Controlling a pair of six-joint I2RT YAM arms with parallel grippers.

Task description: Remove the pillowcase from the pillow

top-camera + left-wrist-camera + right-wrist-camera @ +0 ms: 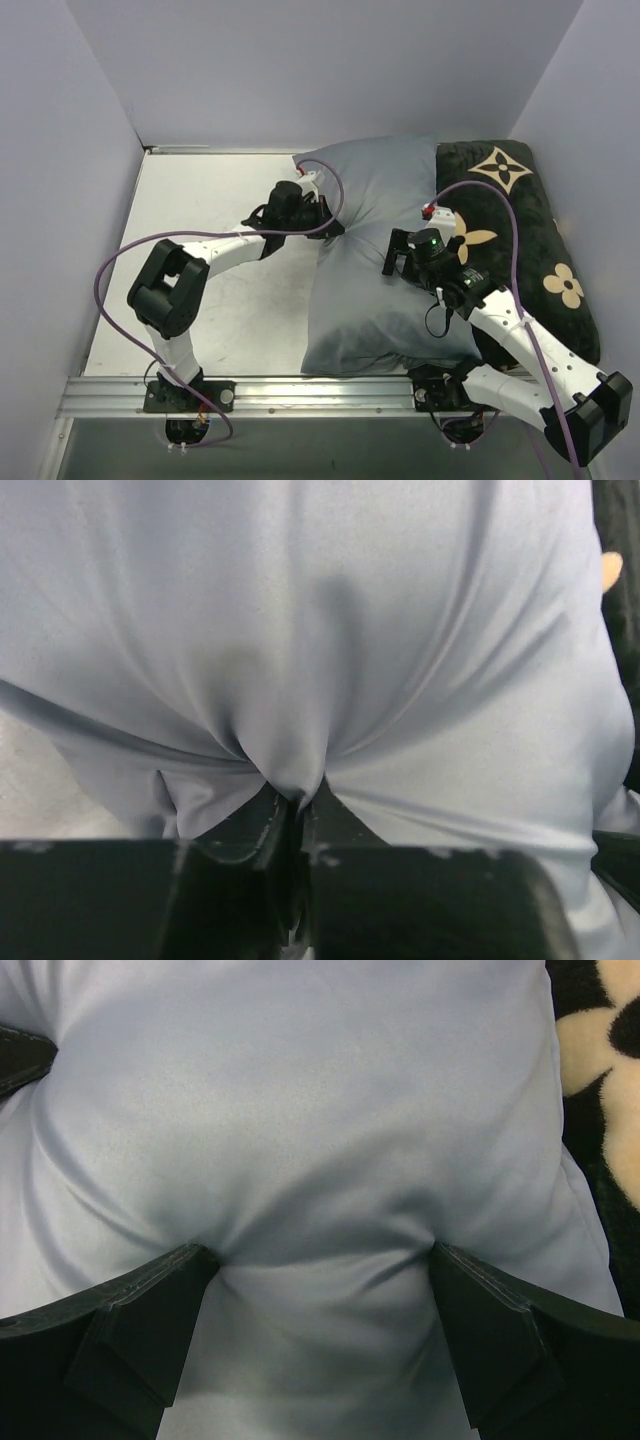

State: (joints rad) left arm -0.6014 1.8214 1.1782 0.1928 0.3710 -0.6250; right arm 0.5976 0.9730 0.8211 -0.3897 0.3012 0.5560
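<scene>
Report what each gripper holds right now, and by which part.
The left gripper pinches a fold of the pillowcase at its left edge. The right gripper holds nothing: its open jaws press into the fabric.

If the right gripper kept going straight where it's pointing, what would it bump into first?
The pillowcase. The right gripper, wide open, seems to press both fingertips into it, so it would likely just sink deeper.
</scene>
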